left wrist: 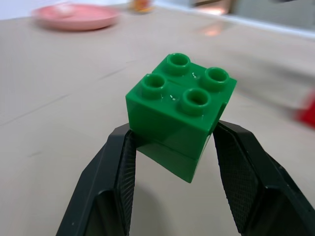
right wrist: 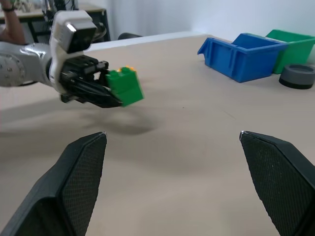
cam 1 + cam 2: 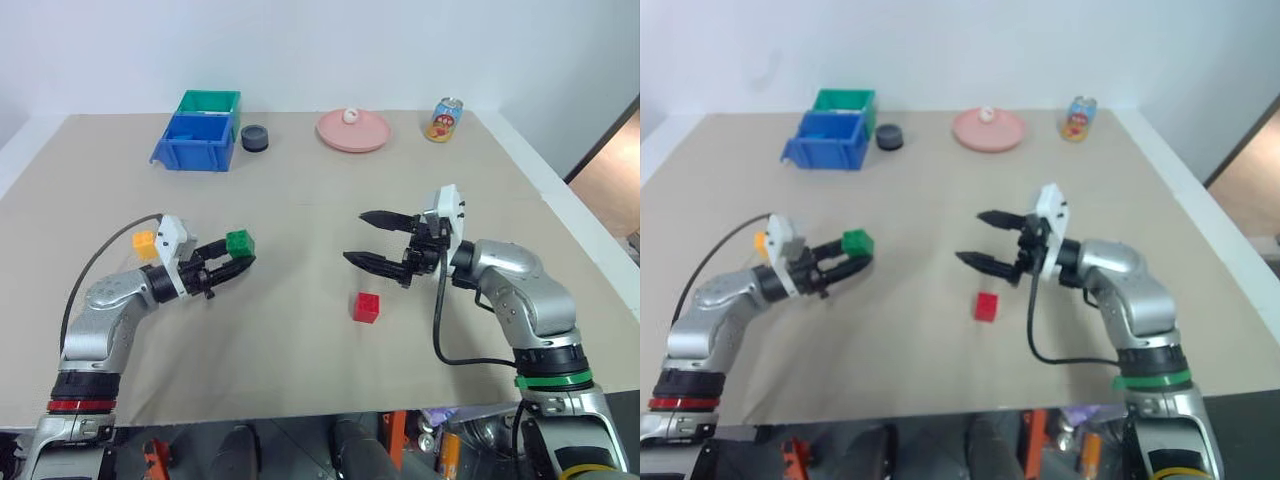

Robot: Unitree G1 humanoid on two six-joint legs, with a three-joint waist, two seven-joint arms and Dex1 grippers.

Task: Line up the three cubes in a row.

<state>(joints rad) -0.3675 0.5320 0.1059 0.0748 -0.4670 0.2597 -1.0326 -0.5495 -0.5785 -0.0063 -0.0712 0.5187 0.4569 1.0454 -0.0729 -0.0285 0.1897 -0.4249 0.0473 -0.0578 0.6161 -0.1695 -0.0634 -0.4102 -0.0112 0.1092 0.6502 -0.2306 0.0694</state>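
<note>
Left gripper (image 3: pixel 238 256): the two black fingers (image 1: pixel 115 172) are clamped on the lower sides of the green cube (image 3: pixel 240 242), which is held studs-up, clear of the table (image 3: pixel 300 330); four round studs show on its top. Right gripper (image 3: pixel 372 238): fingers (image 2: pixel 83 162) spread wide apart with nothing between them, pointing across the table toward the left gripper, well apart from it.

Red cube (image 3: pixel 366 307): resting on the table just below and in front of the right gripper, not touched by it. Yellow-orange cube (image 3: pixel 144 241): on the table beside the left wrist, partly hidden by the white housing. The three cubes are not in a row: the green one is in the air, the other two lie well apart.

Far edge of the table, left to right: a blue bin (image 3: pixel 193 143) with a green bin (image 3: pixel 210 102) touching it behind; a dark round cap (image 3: pixel 254 137) just beside the bins; a pink plate (image 3: pixel 353 131) bearing a small white object (image 3: pixel 350 115); a drink can (image 3: pixel 444 119) with a cartoon figure printed on it, its lettering too small to read. No other writing can be made out.
</note>
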